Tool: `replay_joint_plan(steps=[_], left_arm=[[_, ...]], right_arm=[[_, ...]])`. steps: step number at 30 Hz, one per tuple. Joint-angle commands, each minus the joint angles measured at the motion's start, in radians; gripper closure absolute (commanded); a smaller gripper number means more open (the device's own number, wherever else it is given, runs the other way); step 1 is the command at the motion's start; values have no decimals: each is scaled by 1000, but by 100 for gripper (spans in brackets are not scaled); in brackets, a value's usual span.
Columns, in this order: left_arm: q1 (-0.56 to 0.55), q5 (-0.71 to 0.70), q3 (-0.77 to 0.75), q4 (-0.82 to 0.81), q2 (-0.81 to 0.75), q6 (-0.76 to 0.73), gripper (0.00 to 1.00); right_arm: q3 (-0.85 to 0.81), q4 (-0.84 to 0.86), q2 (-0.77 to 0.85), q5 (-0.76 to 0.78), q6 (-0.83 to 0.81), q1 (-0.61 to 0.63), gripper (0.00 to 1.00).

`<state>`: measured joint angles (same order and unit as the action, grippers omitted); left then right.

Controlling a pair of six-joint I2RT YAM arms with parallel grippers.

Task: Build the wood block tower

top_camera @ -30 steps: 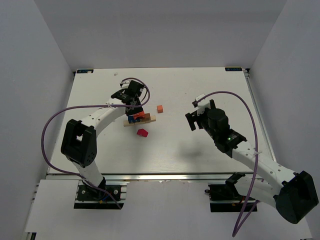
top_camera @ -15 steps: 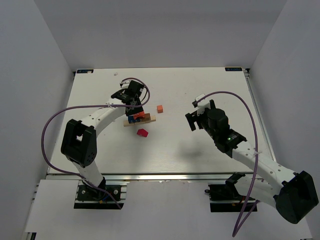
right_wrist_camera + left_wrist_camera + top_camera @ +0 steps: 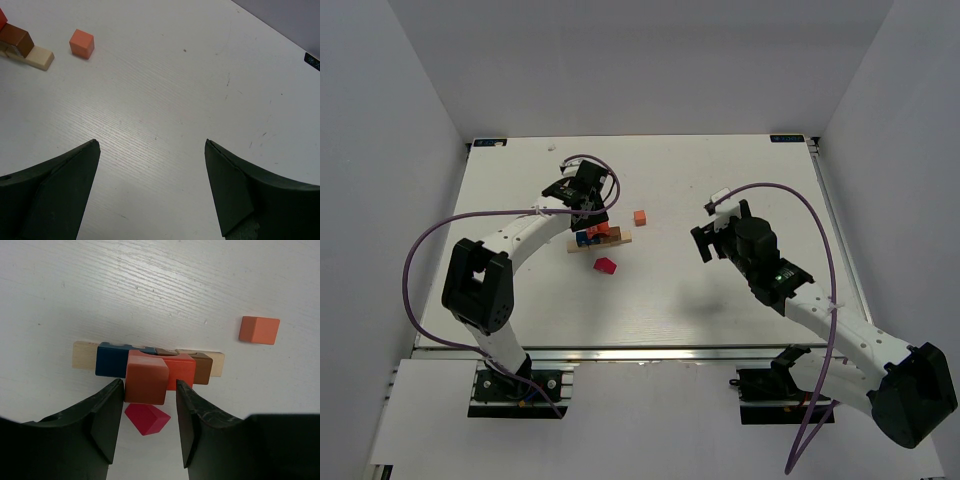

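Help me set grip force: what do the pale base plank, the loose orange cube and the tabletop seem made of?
Pale tan base plank: probably bare wood, matte, unpainted tan face.
Loose orange cube: likely painted wood, even matte colour, crisp edges.
White tabletop: perhaps laminate or painted board; fine grain-like streaks, slight sheen.

No legible text, dark corner label point(image 3: 313, 59) too small to read

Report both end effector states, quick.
Left end effector: open, straddling the top orange-brown block, not clamping it.
Right end effector: open, holding nothing.
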<state>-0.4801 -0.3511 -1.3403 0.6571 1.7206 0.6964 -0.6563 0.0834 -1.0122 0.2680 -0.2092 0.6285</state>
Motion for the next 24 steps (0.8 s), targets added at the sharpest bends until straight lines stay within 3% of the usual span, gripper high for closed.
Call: replay_joint_plan(steps=[1,19,21,24], left_arm=[[-5,8,-23,-17,-44,2,44],[-5,-9,-20,-1,-121,-24,37],[-5,-32,-26,4,-147,-28,32],[-2,-68,-26,-7,-210,-49,10]], right_arm=[[4,26,18,-7,8,-3,11],[-19,-29,1,-84,-4,-4,11],[-35,-51,-15,-79,10,-3,11],[-55,-48,-45,-130,-2,-3,11]])
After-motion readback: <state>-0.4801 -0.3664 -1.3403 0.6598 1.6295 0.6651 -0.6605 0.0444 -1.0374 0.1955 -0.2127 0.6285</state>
